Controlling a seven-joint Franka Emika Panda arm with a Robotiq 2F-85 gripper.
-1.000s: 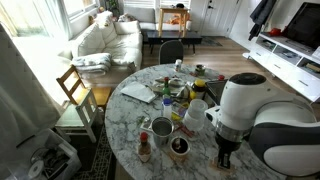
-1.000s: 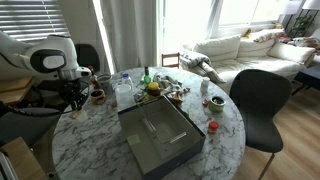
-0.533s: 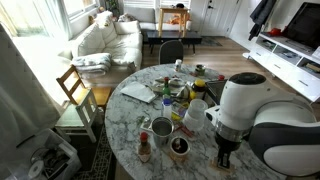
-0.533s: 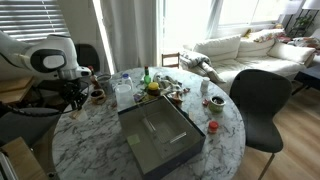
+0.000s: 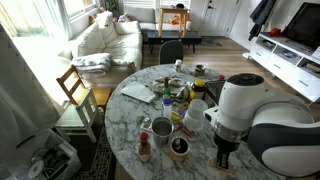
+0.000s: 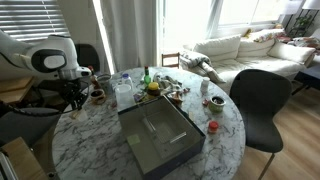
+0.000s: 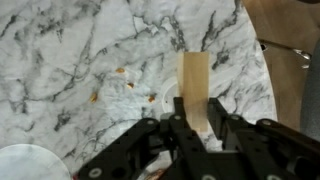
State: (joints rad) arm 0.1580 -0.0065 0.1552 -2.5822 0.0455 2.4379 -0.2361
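Marble bench [image 7: 60, 60], wrist view: my gripper [image 7: 197, 112] is closed narrowly about a tan wooden block [image 7: 194, 75], with a finger against each long side. The block sits near the bench's edge, apparently resting on the marble. A dark bowl [image 5: 179, 146] stands nearby.

in the wrist view bare marble table [image 7: 70, 45] lies open across the upper left and middle of the frame, with only small orange crumbs [image 7: 120, 72]. a white dish [image 7: 22, 165] blocks the lower left corner. a wooden block [image 7: 195, 85] fills the gripper [image 7: 196, 115] gap. in an exterior view a dark bowl [image 5: 179, 146], a bottle [image 5: 145, 150] and a cup [image 5: 162, 128] crowd the frame's lower middle.
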